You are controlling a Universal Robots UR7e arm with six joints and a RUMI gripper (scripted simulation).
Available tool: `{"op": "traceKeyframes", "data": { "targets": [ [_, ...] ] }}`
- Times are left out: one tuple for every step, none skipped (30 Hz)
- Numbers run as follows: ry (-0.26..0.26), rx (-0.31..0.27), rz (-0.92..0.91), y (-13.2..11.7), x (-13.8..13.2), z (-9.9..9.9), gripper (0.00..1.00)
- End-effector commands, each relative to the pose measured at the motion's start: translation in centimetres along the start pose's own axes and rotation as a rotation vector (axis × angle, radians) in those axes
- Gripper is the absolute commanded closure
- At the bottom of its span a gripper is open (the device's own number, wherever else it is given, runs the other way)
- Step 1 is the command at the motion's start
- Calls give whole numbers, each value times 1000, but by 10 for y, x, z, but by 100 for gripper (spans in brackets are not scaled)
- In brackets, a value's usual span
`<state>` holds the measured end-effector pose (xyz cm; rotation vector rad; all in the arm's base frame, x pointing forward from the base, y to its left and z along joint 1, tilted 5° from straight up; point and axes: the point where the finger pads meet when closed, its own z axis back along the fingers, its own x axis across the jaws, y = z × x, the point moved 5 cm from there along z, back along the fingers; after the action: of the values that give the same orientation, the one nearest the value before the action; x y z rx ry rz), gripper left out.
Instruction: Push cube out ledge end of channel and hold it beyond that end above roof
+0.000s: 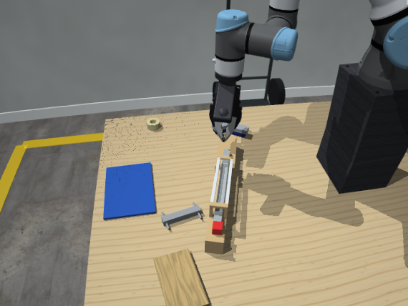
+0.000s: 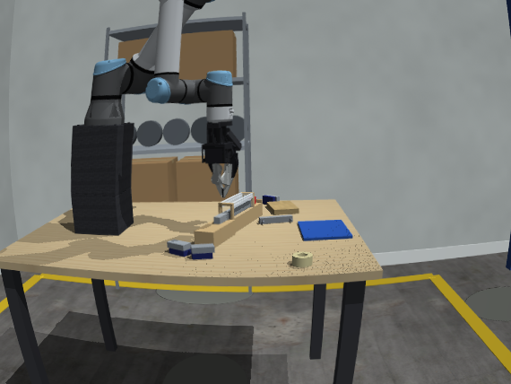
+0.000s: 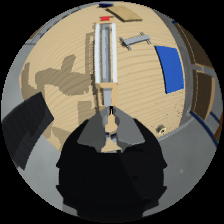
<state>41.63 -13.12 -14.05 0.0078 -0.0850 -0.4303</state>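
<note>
The red cube point(image 1: 217, 227) point(image 2: 255, 200) point(image 3: 104, 18) sits on the wooden ledge point(image 1: 214, 247) outside the channel, at the end nearest the top camera. The channel point(image 1: 215, 180) point(image 3: 114, 50) has white roof rails and wooden end frames. A grey bar point(image 1: 217, 214) point(image 2: 220, 218) point(image 3: 107, 96) runs through it and sticks out at both ends; its near end is right behind the cube, and contact cannot be told. My gripper point(image 1: 223, 140) point(image 2: 222, 196) point(image 3: 111, 106) is shut and empty, pointing down above the ledge at the opposite end, higher than the bar.
A grey piece with pegs point(image 1: 182, 214) point(image 2: 275, 220) lies beside the channel, with a blue plate point(image 1: 129, 191) point(image 2: 324, 230) further out. A wooden board point(image 1: 182, 277) point(image 2: 282, 207) lies near the cube's end. Two grey-blue blocks point(image 2: 179, 247) point(image 2: 203, 251) and a ring point(image 2: 302, 262) lie toward the opposite end.
</note>
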Motion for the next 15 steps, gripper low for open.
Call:
{"op": "traceKeyframes", "data": {
  "targets": [
    [4,-4,-4,57,13,-3,100],
    [4,-4,-4,69,15,-3,100],
    [4,-4,-4,81,16,-3,100],
    [4,-4,-4,93,16,-3,100],
    [4,-4,-4,106,17,-3,100],
    [4,-4,-4,119,17,-3,100],
    [4,-5,-4,132,16,-3,100],
    [4,-5,-4,132,16,-3,100],
    [4,-5,-4,132,16,-3,100],
    [4,-4,-4,145,15,-3,100],
    [3,-4,-4,157,14,-3,100],
    [3,-4,-4,170,13,-3,100],
    [3,-4,-4,182,11,-3,100],
    [2,-4,-4,193,9,-2,100],
    [2,-4,-4,204,7,-2,100]
  ]
}}
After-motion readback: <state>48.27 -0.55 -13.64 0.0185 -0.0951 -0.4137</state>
